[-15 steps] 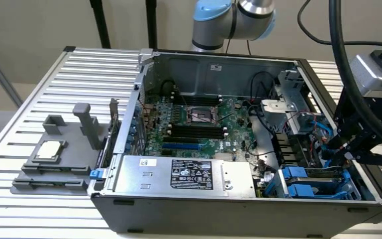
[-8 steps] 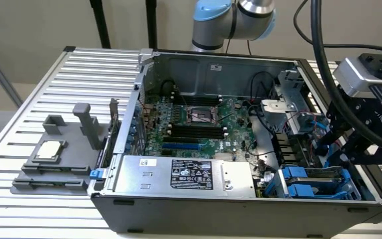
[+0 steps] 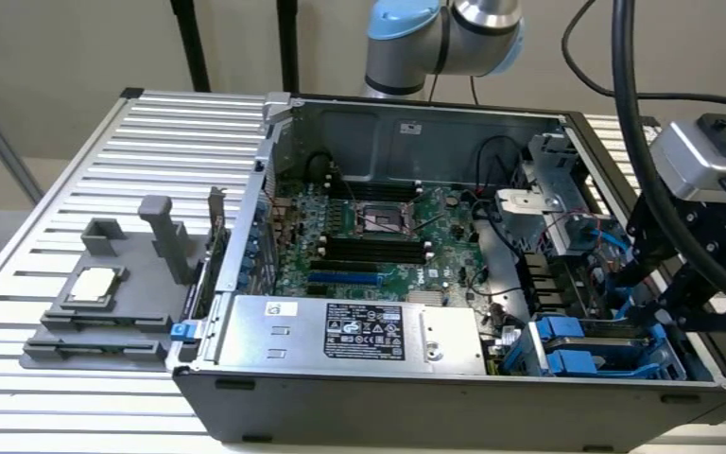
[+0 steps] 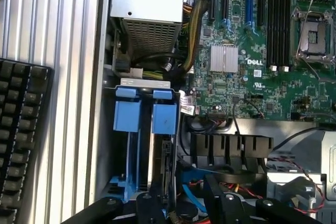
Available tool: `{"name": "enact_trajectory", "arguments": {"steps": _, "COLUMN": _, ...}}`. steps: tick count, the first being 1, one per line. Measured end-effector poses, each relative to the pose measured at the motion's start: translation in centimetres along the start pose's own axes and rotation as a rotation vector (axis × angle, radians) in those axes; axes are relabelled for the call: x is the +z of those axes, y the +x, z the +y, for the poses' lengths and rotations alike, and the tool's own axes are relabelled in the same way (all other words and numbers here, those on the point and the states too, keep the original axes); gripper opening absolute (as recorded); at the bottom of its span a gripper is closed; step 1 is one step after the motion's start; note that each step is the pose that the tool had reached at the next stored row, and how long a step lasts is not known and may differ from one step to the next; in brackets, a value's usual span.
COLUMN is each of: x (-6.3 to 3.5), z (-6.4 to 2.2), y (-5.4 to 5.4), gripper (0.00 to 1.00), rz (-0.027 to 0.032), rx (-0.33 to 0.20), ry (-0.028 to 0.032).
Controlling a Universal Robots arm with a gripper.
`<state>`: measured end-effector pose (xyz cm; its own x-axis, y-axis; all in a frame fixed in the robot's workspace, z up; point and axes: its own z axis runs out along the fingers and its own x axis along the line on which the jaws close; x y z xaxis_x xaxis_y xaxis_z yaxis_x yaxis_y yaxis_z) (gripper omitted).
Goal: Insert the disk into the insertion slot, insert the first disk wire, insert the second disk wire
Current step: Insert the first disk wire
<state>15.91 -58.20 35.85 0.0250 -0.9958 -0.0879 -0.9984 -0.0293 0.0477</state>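
Insertion slot (image 4: 127, 116) just beside jaws, apparently untouched

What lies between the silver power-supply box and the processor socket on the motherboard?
Black memory slots and a blue expansion slot, in the exterior view, between power-supply box and processor socket.

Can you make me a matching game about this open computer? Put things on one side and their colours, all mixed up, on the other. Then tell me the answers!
Things:
1. circuit board
2. latches of the insertion slot
3. keyboard
4. power-supply box

Colours:
A. black
B. silver, with a black-and-white label
C. green
D. bright blue

Right pairs: 1-C, 2-D, 3-A, 4-B.
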Motion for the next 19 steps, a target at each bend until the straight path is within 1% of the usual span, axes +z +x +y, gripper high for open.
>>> {"name": "enact_trajectory", "arguments": {"steps": 3, "x": 0.00, "z": -0.38, "y": 0.6, "gripper": 0.44, "rz": -0.0005, "rx": 0.001, "ry": -0.0117}}
{"name": "enact_trajectory", "arguments": {"steps": 6, "x": 0.04, "z": -1.00, "y": 0.8, "gripper": 0.44, "rz": -0.0007, "rx": 0.001, "ry": -0.0184}}
{"name": "enact_trajectory", "arguments": {"steps": 10, "x": 0.35, "z": -1.72, "y": 1.0, "gripper": 0.44, "rz": -0.0018, "rx": 0.001, "ry": -0.0231}}
{"name": "enact_trajectory", "arguments": {"steps": 14, "x": 0.72, "z": -2.09, "y": 1.2, "gripper": 0.44, "rz": -0.0041, "rx": -0.004, "ry": -0.0264}}
{"name": "enact_trajectory", "arguments": {"steps": 17, "x": 0.93, "z": -2.24, "y": 1.3, "gripper": 0.44, "rz": -0.0085, "rx": -0.010, "ry": -0.0282}}
{"name": "enact_trajectory", "arguments": {"steps": 19, "x": 1.04, "z": -2.30, "y": 1.3, "gripper": 0.44, "rz": -0.0130, "rx": -0.015, "ry": -0.0291}}
